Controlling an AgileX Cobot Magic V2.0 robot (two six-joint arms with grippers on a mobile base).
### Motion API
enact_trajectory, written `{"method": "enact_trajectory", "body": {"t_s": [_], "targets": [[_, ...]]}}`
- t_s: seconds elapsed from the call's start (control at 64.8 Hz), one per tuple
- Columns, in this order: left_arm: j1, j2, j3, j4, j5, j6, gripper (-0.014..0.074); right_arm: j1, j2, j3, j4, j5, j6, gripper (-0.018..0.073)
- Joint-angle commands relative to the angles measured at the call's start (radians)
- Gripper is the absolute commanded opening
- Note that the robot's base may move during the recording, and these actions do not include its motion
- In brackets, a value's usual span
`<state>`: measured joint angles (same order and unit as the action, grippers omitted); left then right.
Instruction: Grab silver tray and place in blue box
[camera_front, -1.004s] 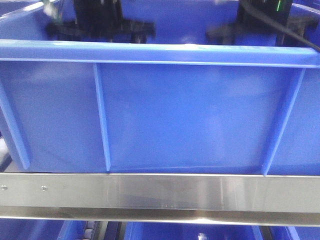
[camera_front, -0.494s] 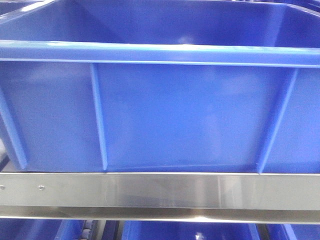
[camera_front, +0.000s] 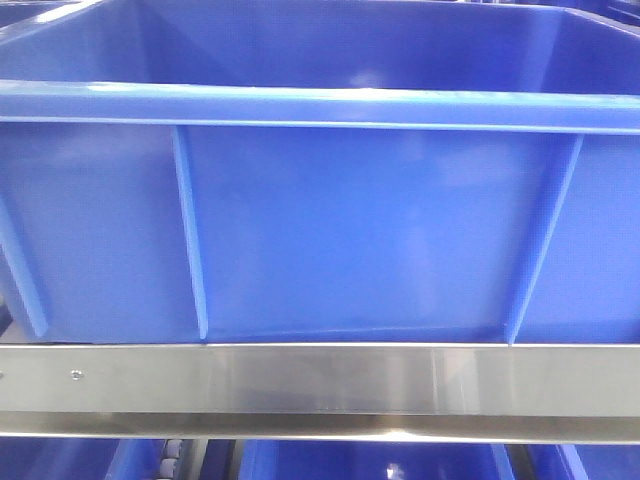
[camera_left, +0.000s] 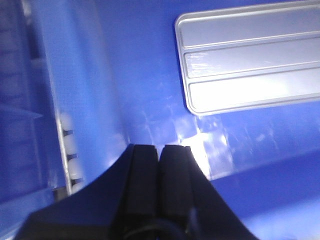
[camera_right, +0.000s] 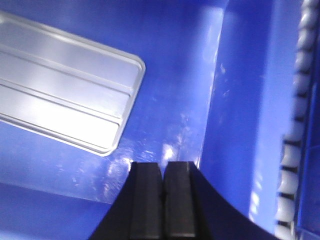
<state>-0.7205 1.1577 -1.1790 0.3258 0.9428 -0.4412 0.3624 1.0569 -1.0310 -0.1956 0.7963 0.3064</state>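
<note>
The blue box (camera_front: 320, 230) fills the front view, its ribbed near wall and thick rim facing me. The silver tray (camera_left: 250, 55) lies flat on the box's blue floor, ribs up, at the upper right of the left wrist view. It also shows at the upper left of the right wrist view (camera_right: 60, 100). My left gripper (camera_left: 160, 148) is shut and empty, above the floor, apart from the tray's left end. My right gripper (camera_right: 162, 165) is shut and empty, above the floor near the tray's right corner. Neither gripper shows in the front view.
A shiny steel rail (camera_front: 320, 390) runs across below the box. More blue crates (camera_front: 380, 462) sit under it. White conveyor rollers (camera_right: 295, 130) line the outside of the box's right wall, and others (camera_left: 67, 145) run along its left wall.
Both black arms, visible over the box rim a second ago, have left the front view. The box has shifted slightly left in that view.
</note>
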Motion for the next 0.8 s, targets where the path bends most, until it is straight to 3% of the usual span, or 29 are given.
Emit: {"method": "enact_trajectory", "body": {"t_s": [0.0, 0.139, 0.401, 0.587, 0.787], "targets": [[-0.026, -0.150, 0.050, 0.015, -0.094, 0.036, -0.0093, 0.001, -0.113, 0.020, -0.028, -0.100, -0.022, 0.0052], [-0.092, -0.340, 0.161, -0.001, -0.167, 0.125, -0.0093, 0.002, -0.275, 0.083, -0.027, -0.114, -0.053, 0.0052], [-0.220, -0.764, 0.370, -0.018, -0.304, 0.127, -0.0093, 0.002, -0.626, 0.231, -0.027, -0.127, -0.086, 0.0052], [-0.238, -0.968, 0.479, -0.018, -0.309, 0.131, -0.0093, 0.002, -0.847, 0.371, -0.027, -0.155, -0.125, 0.0052], [-0.238, -1.014, 0.520, -0.046, -0.309, 0.131, -0.0093, 0.002, -0.921, 0.442, -0.025, -0.186, -0.124, 0.0052]]}}
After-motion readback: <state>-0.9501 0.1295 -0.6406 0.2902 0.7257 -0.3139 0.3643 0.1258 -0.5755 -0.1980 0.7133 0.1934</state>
